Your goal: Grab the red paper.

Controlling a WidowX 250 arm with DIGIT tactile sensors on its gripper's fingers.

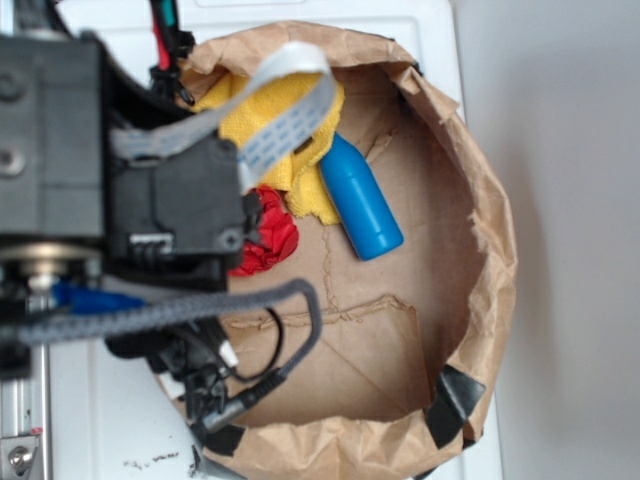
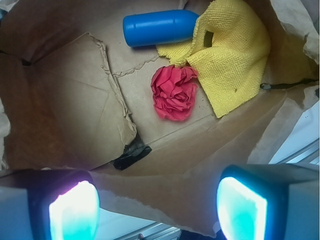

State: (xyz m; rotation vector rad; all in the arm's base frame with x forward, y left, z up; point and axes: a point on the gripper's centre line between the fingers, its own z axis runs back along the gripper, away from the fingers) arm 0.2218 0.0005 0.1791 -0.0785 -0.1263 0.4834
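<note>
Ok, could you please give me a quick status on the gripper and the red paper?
Gripper open, empty, above the bag's near wall. Red paper free on brown bag floor. Yellow cloth touching it, blue bottle apart.

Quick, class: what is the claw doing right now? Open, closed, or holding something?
Claw: open and empty, its two fingers spread wide above the paper bag; the red paper lies untouched on the bag's floor.

the bright red crumpled paper wad (image 2: 174, 93) (image 1: 270, 240) is lying on the flat brown bottom of the paper bag. it is looking like a little rose with many folds. one edge is touching the yellow cloth, and the blue bottle is sitting near it.
</note>
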